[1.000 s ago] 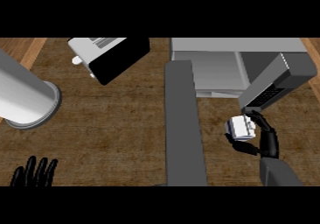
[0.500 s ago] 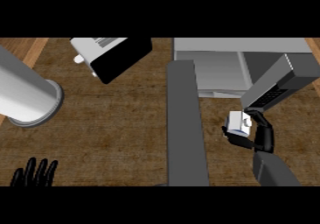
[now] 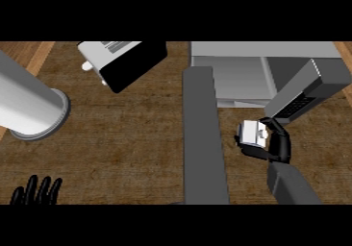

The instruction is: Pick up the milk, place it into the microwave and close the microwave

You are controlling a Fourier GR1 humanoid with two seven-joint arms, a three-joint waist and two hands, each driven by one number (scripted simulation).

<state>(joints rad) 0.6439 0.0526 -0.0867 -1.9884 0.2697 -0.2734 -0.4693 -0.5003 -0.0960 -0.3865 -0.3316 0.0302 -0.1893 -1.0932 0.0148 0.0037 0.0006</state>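
Observation:
The milk (image 3: 252, 134) is a small white carton held above the wooden counter, with my right hand (image 3: 273, 144) curled round it from the right. It hangs just in front of the grey microwave (image 3: 264, 65), below the bright open cavity (image 3: 239, 81). The microwave's keypad panel is right next to the hand's fingers. My left hand (image 3: 38, 190) rests open at the lower left edge, fingers up.
The microwave's open door, a long grey bar (image 3: 204, 139), runs down the middle of the counter, just left of the milk. A white toaster-like appliance with a black face (image 3: 125, 60) stands at the back. A large grey cylinder (image 3: 22, 103) lies at the left.
My right hand has carried the milk left and a little up the view toward the microwave's opening. The left hand has stayed put.

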